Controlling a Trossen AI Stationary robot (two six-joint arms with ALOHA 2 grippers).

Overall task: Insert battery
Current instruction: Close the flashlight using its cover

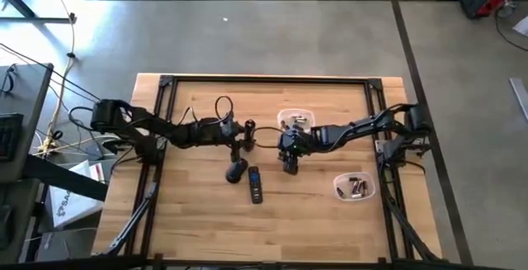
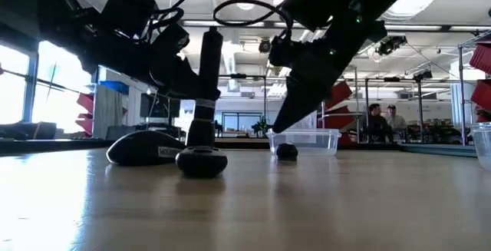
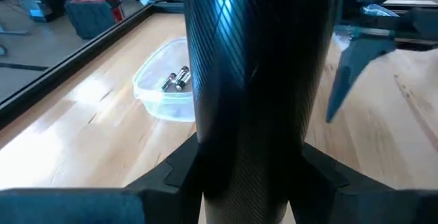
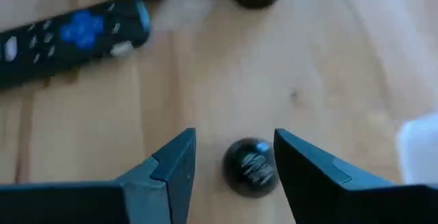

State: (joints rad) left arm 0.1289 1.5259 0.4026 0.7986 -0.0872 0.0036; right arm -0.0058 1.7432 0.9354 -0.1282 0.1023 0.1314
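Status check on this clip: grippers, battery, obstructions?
Left gripper shut on flashlight body, held upright. Right gripper open, straddling a small dark round part on the table. Batteries in tub. Nothing blocking.

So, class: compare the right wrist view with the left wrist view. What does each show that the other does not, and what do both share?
Only the right wrist view shows the remote lying on the table and a small dark round object standing between the open jaws of the right gripper. Only the left wrist view shows a clear tub holding batteries, and a dark cylinder filling the middle, held by the left gripper. Both share the wooden table.
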